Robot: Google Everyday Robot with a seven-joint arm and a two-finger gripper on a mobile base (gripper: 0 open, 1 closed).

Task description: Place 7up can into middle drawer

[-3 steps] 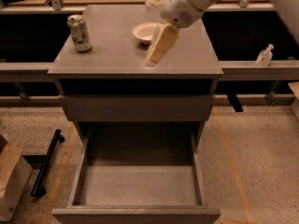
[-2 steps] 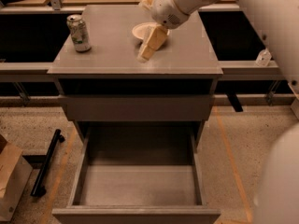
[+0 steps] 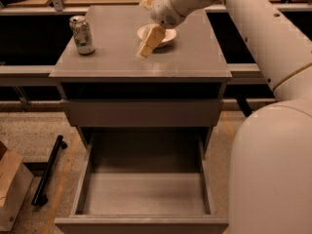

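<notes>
Since a moment ago the gripper (image 3: 145,48) has slid left across the cabinet top (image 3: 195,57), away from the right side and closer to the middle. The can (image 3: 82,34) has not shifted.

- Gripper: it hangs over the middle of the cabinet top, tilted down and to the left, with its tip well above the surface. It covers the left edge of the white bowl (image 3: 168,37). It is open. It holds nothing you can see.
- Can: it stands upright near the left edge of the cabinet top, silver lid up, well apart from the gripper and the bowl.
- Bowl: it sits near the centre of the top, right of the can.
- Open drawer (image 3: 146,189): it is pulled out toward you below a closed drawer front (image 3: 141,113), and its grey floor is in plain view.
- Arm (image 3: 253,28): it comes in from the far right and sweeps down the right edge, with its pale bulk filling the near right corner.
- Floor, left of the cabinet: a black bar (image 3: 48,169) lies there with a cardboard box (image 3: 12,189) nearer the left edge.
</notes>
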